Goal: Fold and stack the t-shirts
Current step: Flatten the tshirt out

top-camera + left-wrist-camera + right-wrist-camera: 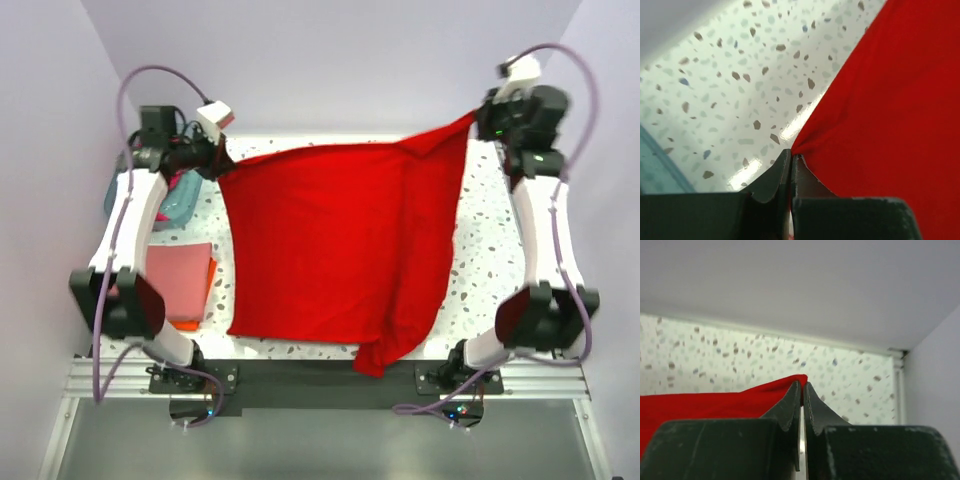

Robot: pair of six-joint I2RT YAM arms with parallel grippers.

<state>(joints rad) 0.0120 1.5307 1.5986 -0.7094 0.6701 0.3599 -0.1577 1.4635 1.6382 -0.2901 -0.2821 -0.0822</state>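
Observation:
A bright red t-shirt (345,250) hangs stretched between my two grippers over the speckled table, its lower part trailing to the near edge. My left gripper (218,168) is shut on the shirt's far-left corner (800,147); the left wrist view shows the jaws (791,155) pinching red cloth. At the far right, raised higher, my right gripper (482,118) is shut on the other corner (795,382), with cloth caught between the closed fingertips (803,386). Folded salmon-pink and orange t-shirts (180,285) lie stacked at the left, partly behind the left arm.
A translucent teal tub (172,200) sits at the far left beside the left arm, its edge also in the left wrist view (660,170). White walls close in the table (480,250) at the back and sides. Arm bases stand at the near edge.

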